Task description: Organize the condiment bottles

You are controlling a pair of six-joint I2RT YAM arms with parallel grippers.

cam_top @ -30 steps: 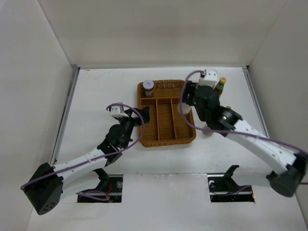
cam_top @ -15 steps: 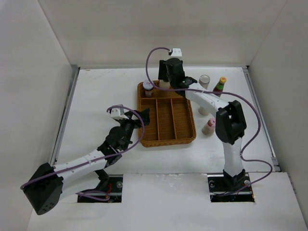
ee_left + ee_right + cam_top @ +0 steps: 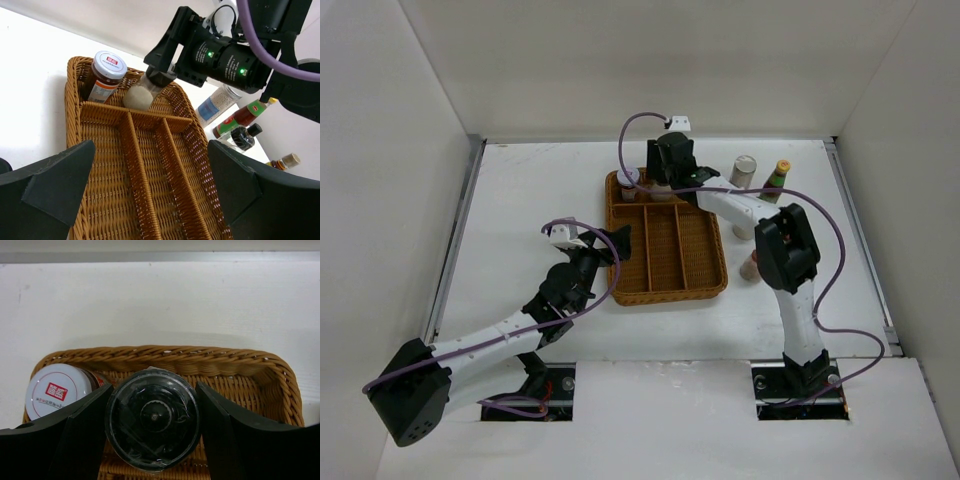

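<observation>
My right gripper [image 3: 154, 405] is shut on a dark-lidded bottle [image 3: 152, 417] with pale contents [image 3: 141, 95]. It holds the bottle upright in the back compartment of the wicker tray [image 3: 665, 290], next to a white-lidded jar [image 3: 629, 178] [image 3: 57, 390]. My left gripper [image 3: 151, 150] hangs open over the tray's near left side [image 3: 610, 245], with nothing between its fingers. Right of the tray stand a grey-lidded shaker [image 3: 745, 170], a yellow-capped sauce bottle [image 3: 778, 175] and a pink-capped bottle [image 3: 752, 265] half hidden by the right arm.
The tray has three long compartments [image 3: 135, 190] with nothing in them. In the left wrist view a small dark-capped bottle [image 3: 242, 137] and an amber bottle [image 3: 285, 162] stand right of the tray. White walls close in the table on three sides.
The right arm swung from the tray's right side to its back compartment, carrying the dark-lidded bottle, then sank well down beside the white-lidded jar. The left arm stayed put.
</observation>
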